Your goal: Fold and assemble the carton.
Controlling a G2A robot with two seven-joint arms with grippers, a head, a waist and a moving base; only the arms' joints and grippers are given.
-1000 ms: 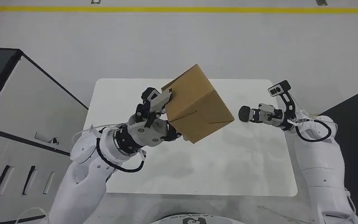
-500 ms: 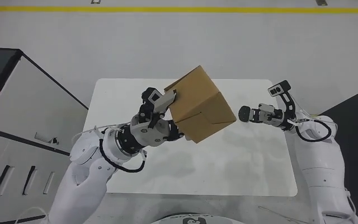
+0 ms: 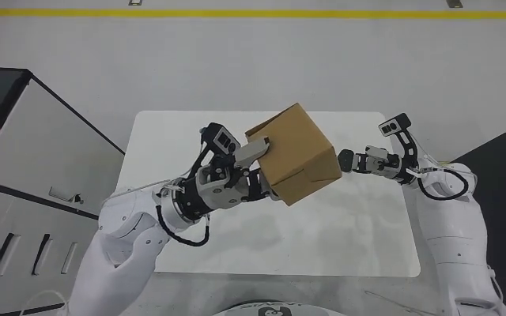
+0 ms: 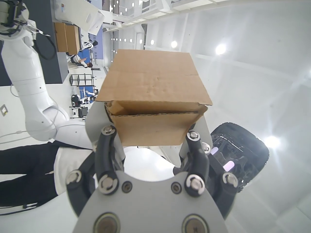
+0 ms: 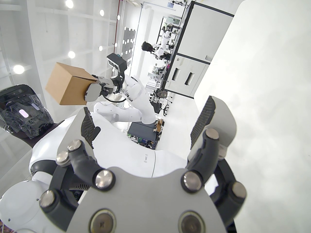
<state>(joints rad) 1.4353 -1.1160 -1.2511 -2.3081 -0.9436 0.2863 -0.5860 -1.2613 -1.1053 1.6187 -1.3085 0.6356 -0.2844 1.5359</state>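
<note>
The carton (image 3: 299, 152) is held up in the air above the middle of the white desk (image 3: 316, 237), nearer its far edge than its near one. It is tilted, with one corner pointing toward the desk's right edge, and no part of it touches the desk.

The left claw (image 3: 261, 167) pinches the carton at the end facing the desk's left edge, with one finger pressed on each of two opposite walls. In the left wrist view the left claw (image 4: 148, 120) grips the carton (image 4: 153, 81) just past an end flap that sits slightly ajar, with a dark slit above it.

The right claw (image 3: 345, 160) hangs over the right part of the desk, spread wide with nothing between its fingers. From the top view it seems just beside the carton's right corner. The right wrist view, with the right claw (image 5: 148, 117) in front, shows the carton (image 5: 66, 87) clearly apart from it and the left claw (image 5: 93, 90) clamped on it.

A grey cabinet (image 3: 39, 142) stands beyond the desk's left edge. A yellow line (image 3: 253, 13) runs along the floor beyond the far edge. Nothing lies between the two claws except the carton.
</note>
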